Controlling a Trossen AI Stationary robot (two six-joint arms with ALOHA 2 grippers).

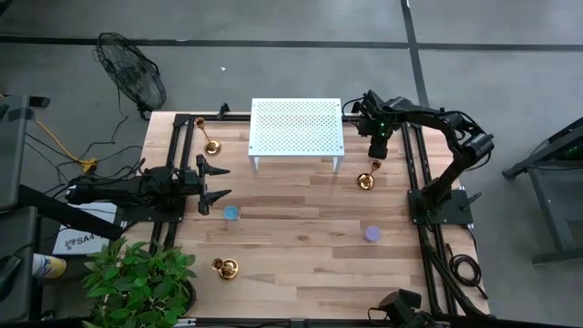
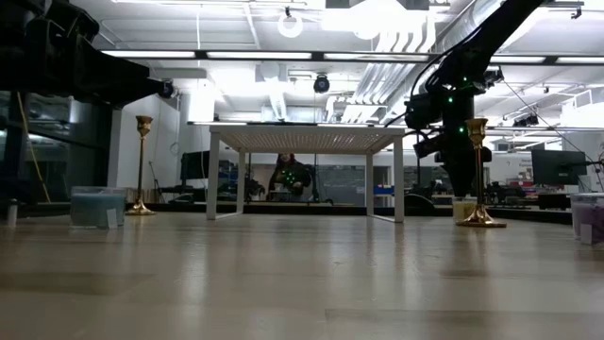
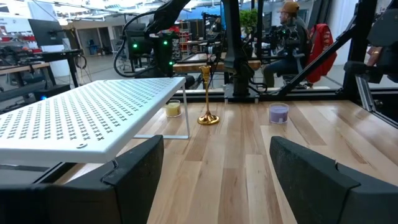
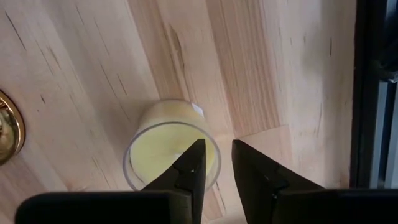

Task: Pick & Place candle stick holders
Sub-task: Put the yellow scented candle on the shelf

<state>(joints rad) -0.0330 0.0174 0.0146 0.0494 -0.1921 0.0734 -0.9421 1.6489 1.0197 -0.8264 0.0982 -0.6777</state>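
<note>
While both arms hang over the wooden table (image 1: 301, 228), the white perforated rack (image 1: 296, 126) stands at its far edge. Left gripper (image 1: 219, 183) waits wide open at the left side. Right gripper (image 4: 216, 163), fingers narrowly apart, hovers above a yellow candle (image 4: 163, 143). 3 brass candle stick holders (image 1: 367, 179) stand well apart.
</note>
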